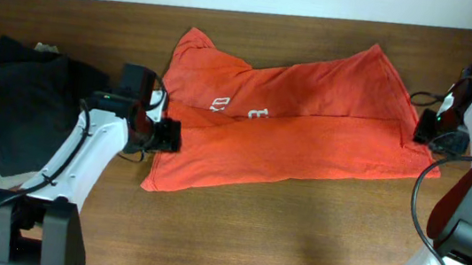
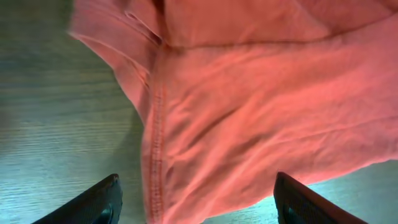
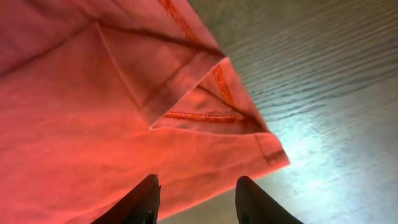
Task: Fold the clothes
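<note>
The red-orange T-shirt [image 1: 290, 125] lies folded lengthwise across the middle of the wooden table, white logo letters partly showing near its fold. My left gripper [image 1: 167, 135] is open at the shirt's left edge; in the left wrist view its fingers [image 2: 196, 208] straddle the hemmed edge of the shirt [image 2: 249, 124] without gripping it. My right gripper [image 1: 425, 129] is open at the shirt's right end; in the right wrist view its fingers [image 3: 196, 199] hover over the shirt's corner and folded sleeve [image 3: 186, 106].
A pile of black garments [image 1: 21, 104] with a bit of beige fabric lies at the left of the wooden table [image 1: 295, 237]. The table's back edge meets a white wall.
</note>
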Tool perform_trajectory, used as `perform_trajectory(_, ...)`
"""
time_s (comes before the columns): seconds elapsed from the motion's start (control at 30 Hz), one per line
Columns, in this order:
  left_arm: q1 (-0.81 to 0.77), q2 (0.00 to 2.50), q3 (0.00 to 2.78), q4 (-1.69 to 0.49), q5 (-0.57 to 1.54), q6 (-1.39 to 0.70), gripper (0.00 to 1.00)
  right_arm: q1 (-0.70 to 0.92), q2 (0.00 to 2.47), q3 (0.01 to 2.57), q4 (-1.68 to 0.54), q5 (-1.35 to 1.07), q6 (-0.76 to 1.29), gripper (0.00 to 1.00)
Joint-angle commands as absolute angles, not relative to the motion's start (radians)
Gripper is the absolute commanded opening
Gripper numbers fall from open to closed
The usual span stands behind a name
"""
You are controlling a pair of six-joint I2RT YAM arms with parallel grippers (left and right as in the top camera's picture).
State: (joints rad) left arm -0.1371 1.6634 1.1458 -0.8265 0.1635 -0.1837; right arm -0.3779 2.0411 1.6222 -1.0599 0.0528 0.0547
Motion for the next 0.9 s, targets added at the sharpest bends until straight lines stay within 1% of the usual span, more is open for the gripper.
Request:
perform_trajectory(0.0,-0.150,1.675,1.061,-0.813,0.160,-0.186,0.77,-0.375,2.049,1.533,-1.015,0.069,0.056,0.45)
perform_trajectory(0.03,-0.150,1.686,1.034,-0.812,0.160,-0.186,0.77,-0.375,2.051,1.491,-0.985,0.068,0.056,0.47)
perform_trajectory(0.1,-0.150,1.698,0.995,-0.812,0.160,-0.186,0.76,-0.375,2.052,1.456,-0.962,0.068,0.056,0.46)
perform_trajectory(0.17,-0.150,1.707,0.960,-0.807,0.157,-0.186,0.69,-0.375,2.052,1.432,-0.945,0.068,0.056,0.45)
perform_trajectory(0.2,-0.150,1.709,0.939,-0.797,0.147,-0.186,0.66,-0.375,2.052,1.420,-0.938,0.068,0.056,0.42)
perform_trajectory(0.23,-0.150,1.710,0.914,-0.789,0.115,-0.186,0.59,-0.375,2.051,1.407,-0.937,0.068,0.056,0.37)
perform_trajectory(0.27,-0.150,1.710,0.874,-0.770,0.077,-0.186,0.51,-0.374,2.052,1.390,-0.938,0.064,0.059,0.36)
perform_trajectory(0.33,-0.145,1.711,0.832,-0.751,0.056,-0.186,0.43,-0.374,2.051,1.359,-0.942,0.065,0.060,0.31)
perform_trajectory(0.37,-0.138,1.711,0.806,-0.744,0.036,-0.190,0.41,-0.375,2.051,1.326,-0.942,0.069,0.060,0.28)
perform_trajectory(0.47,-0.066,1.711,0.781,-0.795,-0.023,-0.191,0.43,-0.377,2.052,1.258,-0.955,0.121,0.115,0.21)
perform_trajectory(0.53,-0.011,1.711,0.781,-0.831,-0.023,-0.190,0.43,-0.377,2.051,1.258,-0.992,0.116,0.159,0.20)
perform_trajectory(0.63,0.139,1.711,0.781,-0.874,-0.021,-0.167,0.43,-0.376,2.050,1.258,-1.105,0.080,0.175,0.14)
perform_trajectory(0.77,0.228,1.709,0.782,-0.884,0.009,-0.166,0.44,-0.376,2.050,1.258,-1.208,0.075,0.178,0.15)
perform_trajectory(0.87,0.226,1.658,0.789,-0.885,0.045,-0.140,0.47,-0.375,2.009,1.259,-1.216,0.042,0.173,0.14)
